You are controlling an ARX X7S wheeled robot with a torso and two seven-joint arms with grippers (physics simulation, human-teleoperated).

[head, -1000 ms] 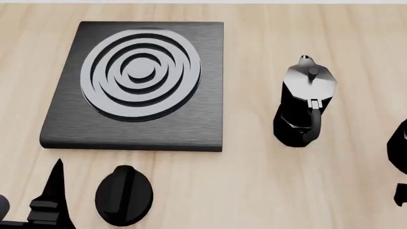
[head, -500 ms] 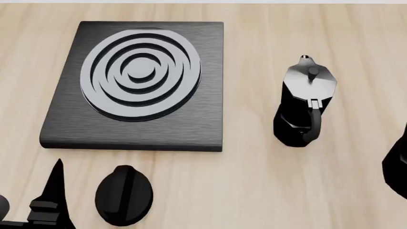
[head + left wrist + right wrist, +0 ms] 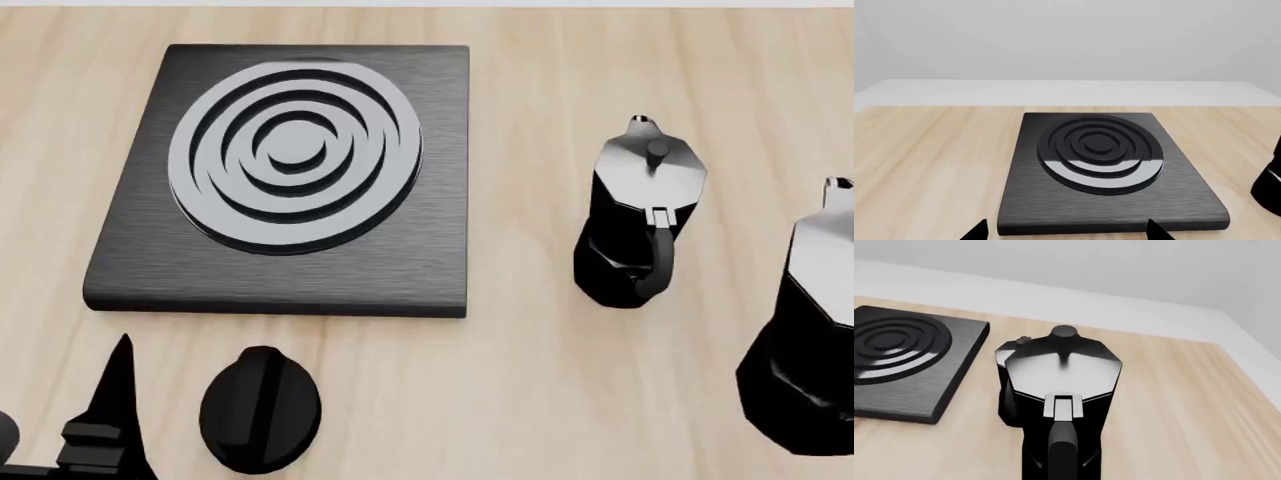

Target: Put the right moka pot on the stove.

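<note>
The right moka pot [image 3: 805,345], black with a silver lid, shows large at the head view's right edge, lifted off the table. In the right wrist view it [image 3: 1062,385] fills the middle, its handle towards the camera. My right gripper's fingers are hidden behind it, and it holds the pot by the handle side. The stove [image 3: 287,175], a black slab with a ring burner, lies at the far left and also shows in the right wrist view [image 3: 904,365]. My left gripper [image 3: 107,420] hangs open and empty just before the stove's near edge [image 3: 1114,220].
The other moka pot [image 3: 638,215] stands between the stove and the held pot; it peeks out behind the held one [image 3: 1007,400]. A small round black knob [image 3: 260,408] lies in front of the stove, beside my left gripper. The table is light wood [image 3: 534,400].
The right moka pot has come in from the head view's right edge, moving left and up; it was only a sliver before. The left arm, stove and other pot have not moved.
</note>
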